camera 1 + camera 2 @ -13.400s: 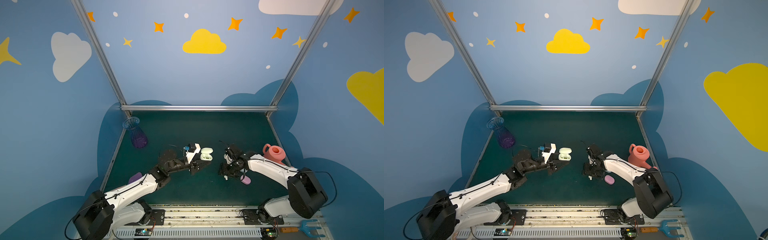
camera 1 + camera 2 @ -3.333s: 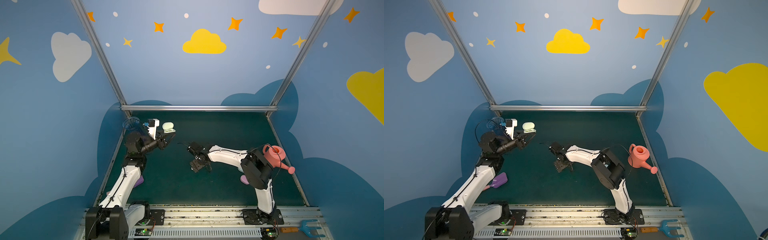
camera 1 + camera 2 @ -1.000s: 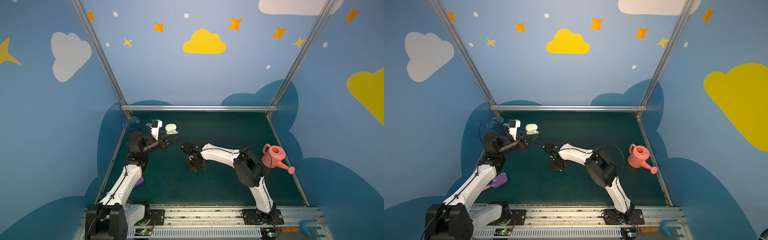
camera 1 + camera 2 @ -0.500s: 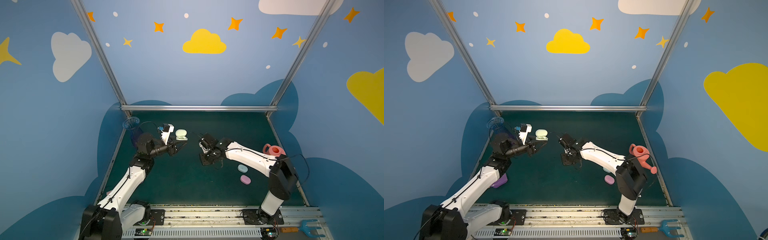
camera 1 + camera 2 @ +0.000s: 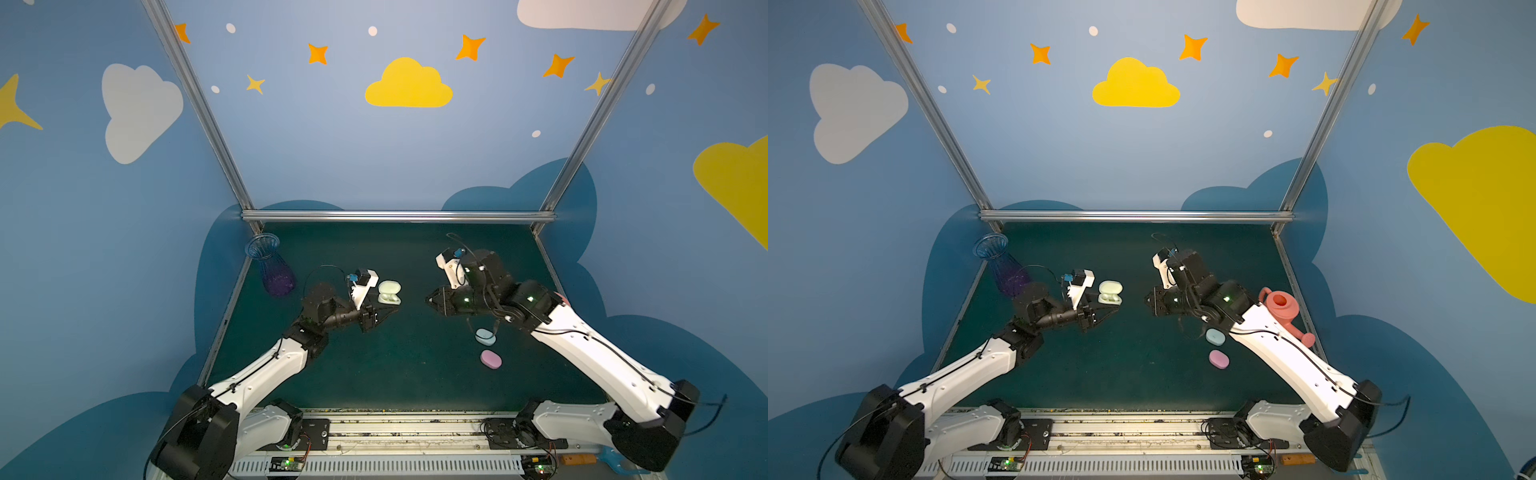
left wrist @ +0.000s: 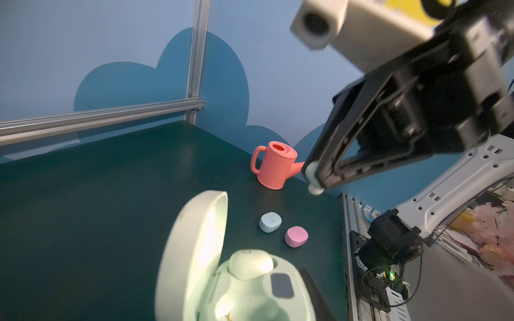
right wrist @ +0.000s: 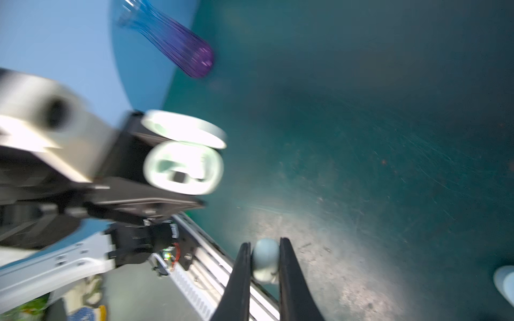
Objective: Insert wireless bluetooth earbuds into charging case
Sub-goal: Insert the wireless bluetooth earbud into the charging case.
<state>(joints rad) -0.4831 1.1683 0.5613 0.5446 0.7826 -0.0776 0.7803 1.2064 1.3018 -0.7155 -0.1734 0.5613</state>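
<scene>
Earbud tight in right hand, open case tight in left hand, gap between.

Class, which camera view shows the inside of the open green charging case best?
The left wrist view: the green charging case fills the foreground, lid up, one earbud seated, one socket empty. In both top views the case is tiny; the right wrist view blurs the case.
</scene>
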